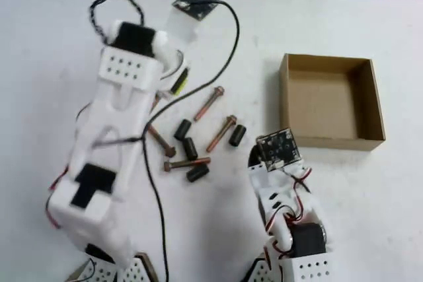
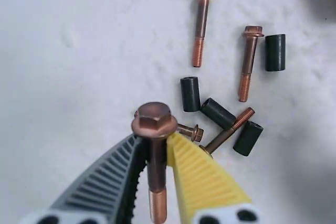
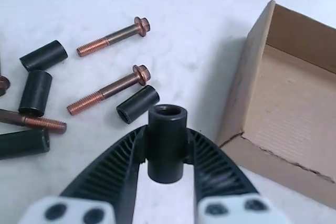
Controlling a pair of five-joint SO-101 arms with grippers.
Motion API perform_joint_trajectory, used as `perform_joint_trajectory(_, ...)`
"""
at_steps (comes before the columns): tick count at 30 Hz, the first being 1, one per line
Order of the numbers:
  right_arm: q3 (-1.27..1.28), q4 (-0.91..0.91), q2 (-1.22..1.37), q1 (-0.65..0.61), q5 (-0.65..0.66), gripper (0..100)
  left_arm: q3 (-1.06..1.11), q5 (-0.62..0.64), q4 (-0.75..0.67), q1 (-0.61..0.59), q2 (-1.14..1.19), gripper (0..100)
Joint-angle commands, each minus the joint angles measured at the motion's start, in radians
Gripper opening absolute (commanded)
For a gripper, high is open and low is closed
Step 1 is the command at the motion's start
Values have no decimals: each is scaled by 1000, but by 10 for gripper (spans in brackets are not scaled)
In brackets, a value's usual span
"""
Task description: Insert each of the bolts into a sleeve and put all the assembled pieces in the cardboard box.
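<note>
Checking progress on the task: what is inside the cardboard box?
The cardboard box shows a bare brown floor and inner walls, with nothing lying in it. A thin strip of floor just behind its near wall is covered from the high view.

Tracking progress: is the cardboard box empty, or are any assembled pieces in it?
Empty. From above, the whole floor of the cardboard box is bare, and so is the part seen from the right wrist.
</note>
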Motion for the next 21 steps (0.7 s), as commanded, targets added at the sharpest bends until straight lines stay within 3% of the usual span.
perform_joint_trajectory(1,-11,-24,-10,-87,3,17,118,0,-32,-12,-239,20)
perform_joint_trajectory(10,-12,-65,-10,-311,-6,17,595,3,-203,-13,-677,20)
perform_joint_trajectory(15,-11,-166,-10,-338,-6,17,758,5,-278,-13,-875,20)
perform_joint_trajectory(21,-11,-277,-10,-337,-265,18,832,2,-293,-13,-993,20)
